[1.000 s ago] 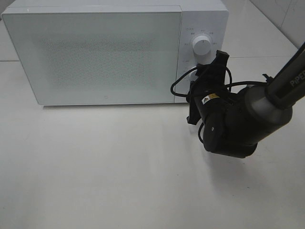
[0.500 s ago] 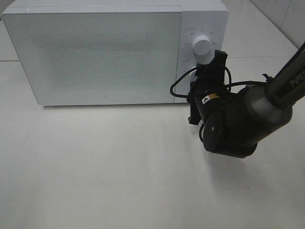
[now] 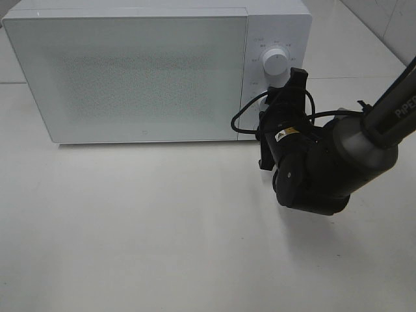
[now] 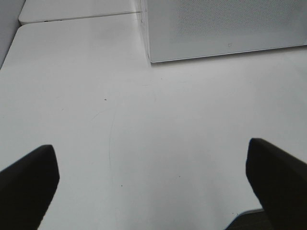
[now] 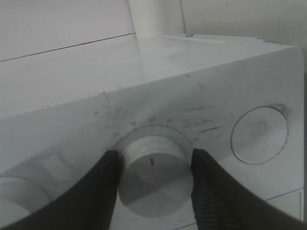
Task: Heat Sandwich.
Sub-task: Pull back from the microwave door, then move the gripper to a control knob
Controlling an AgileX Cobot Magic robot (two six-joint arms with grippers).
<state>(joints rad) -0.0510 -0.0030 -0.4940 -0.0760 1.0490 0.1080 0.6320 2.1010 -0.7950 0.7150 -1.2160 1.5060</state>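
The sandwich is out of view. The white microwave stands with its door closed. My right gripper reaches to the control panel and is shut on the lower knob, a white dial with a red mark. In the right wrist view its black fingers press both sides of the dial. My left gripper hangs open over bare table near the microwave's lower corner, with nothing between its fingers.
An upper knob sits above the held one on the panel. A round recess lies beside the held dial. The white table stretches in front of the microwave. The right arm's black body hangs over the table's right side.
The right gripper's wrist has shifted very slightly left at the knob, as if turning a little. The left gripper and the microwave door have not moved.
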